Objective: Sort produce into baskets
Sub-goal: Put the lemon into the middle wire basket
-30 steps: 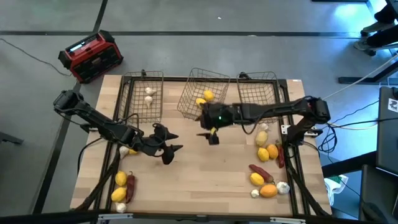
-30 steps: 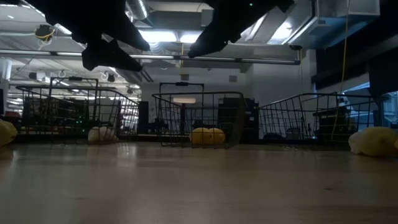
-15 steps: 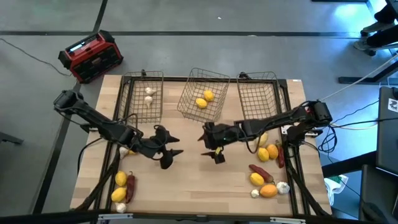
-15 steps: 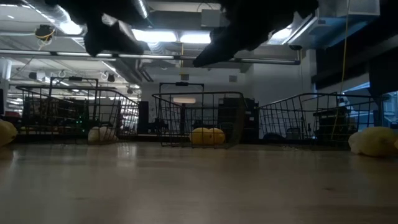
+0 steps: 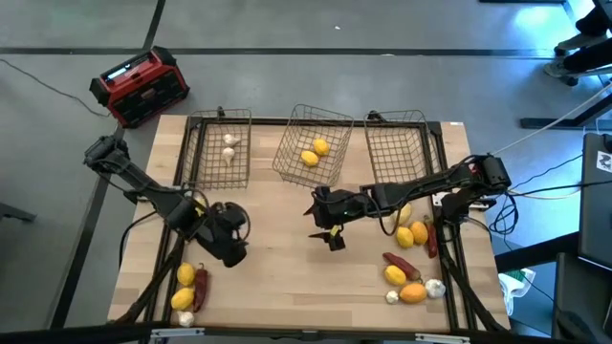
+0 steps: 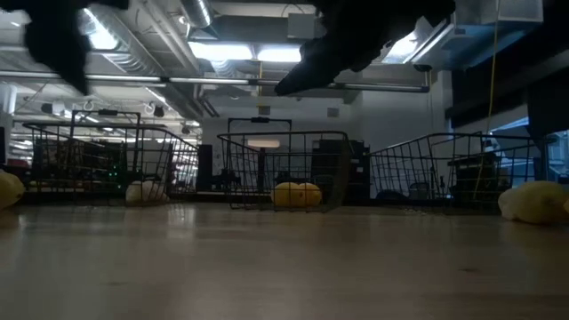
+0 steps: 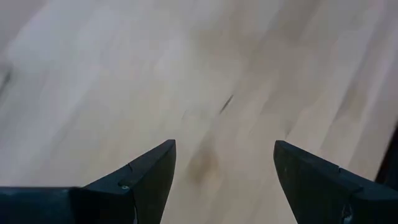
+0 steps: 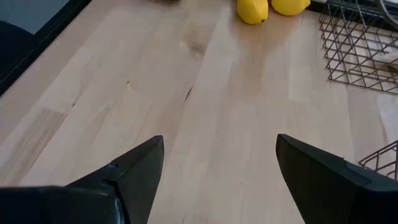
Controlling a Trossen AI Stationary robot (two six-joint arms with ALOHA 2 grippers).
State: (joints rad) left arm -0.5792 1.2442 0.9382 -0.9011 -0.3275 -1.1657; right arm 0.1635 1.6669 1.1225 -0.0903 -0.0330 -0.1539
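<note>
Three wire baskets stand along the far edge. The left basket holds white bulbs, the middle basket holds two lemons, and the right basket shows nothing inside. My left gripper points down over bare wood at the table's left middle, open and empty. My right gripper hovers over the table's middle, open and empty. Loose produce lies at the near left and near right.
A red-and-black box sits off the table's far left corner. The right wrist view shows two lemons beside a basket's mesh. Bare wood lies between the two grippers and toward the near edge.
My left gripper has gone toward the table's left edge and tipped from pointing sideways to pointing down. My right gripper drew back a little from the middle basket toward the near edge, then kept still. Both stay open.
</note>
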